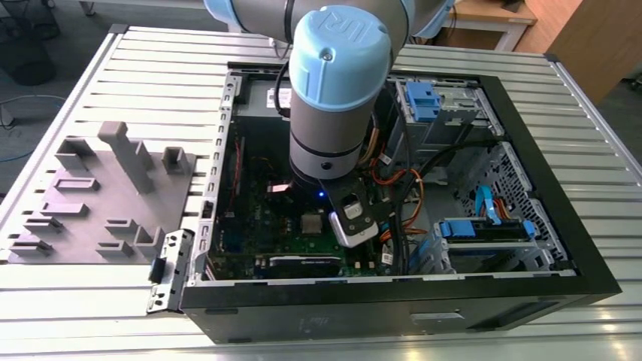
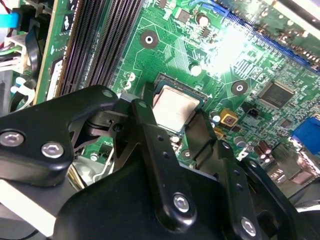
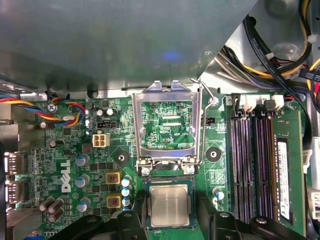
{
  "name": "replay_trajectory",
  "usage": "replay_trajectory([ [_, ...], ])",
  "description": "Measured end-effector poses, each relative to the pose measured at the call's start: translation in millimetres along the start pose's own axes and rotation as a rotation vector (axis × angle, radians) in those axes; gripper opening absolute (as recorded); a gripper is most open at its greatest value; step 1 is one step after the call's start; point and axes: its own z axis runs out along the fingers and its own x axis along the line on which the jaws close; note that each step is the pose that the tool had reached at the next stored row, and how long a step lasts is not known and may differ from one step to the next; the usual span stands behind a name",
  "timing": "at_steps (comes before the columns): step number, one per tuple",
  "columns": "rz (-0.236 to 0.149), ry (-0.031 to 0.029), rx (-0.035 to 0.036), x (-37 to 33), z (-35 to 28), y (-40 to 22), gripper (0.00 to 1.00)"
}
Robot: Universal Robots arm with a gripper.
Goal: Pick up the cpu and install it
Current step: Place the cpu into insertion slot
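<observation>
The cpu [image 3: 169, 205] lies flat in the socket of the green motherboard [image 3: 65, 150], directly between the two black fingers of the gripper [image 3: 169, 220]. In the first wrist view one finger [image 3: 131, 220] stands just beside one edge of the chip and the other beside the opposite edge, with the jaws spread slightly wider than the chip. Whether the pads actually touch its sides cannot be told, and the chip appears seated on the board rather than lifted. In the second wrist view the same cpu [image 2: 172, 107] shows as a pale, matte metal square in a dark socket surround, partly covered by a black finger [image 2: 155, 150] made of smooth painted metal with round silver screws.

Just beyond the cpu, the load plate [image 3: 165, 125] stands swung up and open. It is a shiny stamped steel frame with a rectangular window through which green board shows, and a thin wire lever [image 3: 205, 125] runs along one side. Beside the socket run long dark memory slots [image 3: 250, 165], ribbed and parallel.

In the exterior view the arm [image 1: 336, 83], a grey cylinder with a pale blue cap, reaches down into the open black computer case [image 1: 401, 308], which rests on a ribbed metal table [image 1: 150, 83]. On the exterior view's left of the case lies a grey moulded plastic tray [image 1: 90, 203] with upright blocks.
</observation>
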Motion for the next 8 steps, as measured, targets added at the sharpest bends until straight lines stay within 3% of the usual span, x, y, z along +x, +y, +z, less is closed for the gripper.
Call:
replay_trajectory([
  [8, 0.007, -0.0002, 0.0002, 0.1, -2.6, -0.2, 0.53],
])
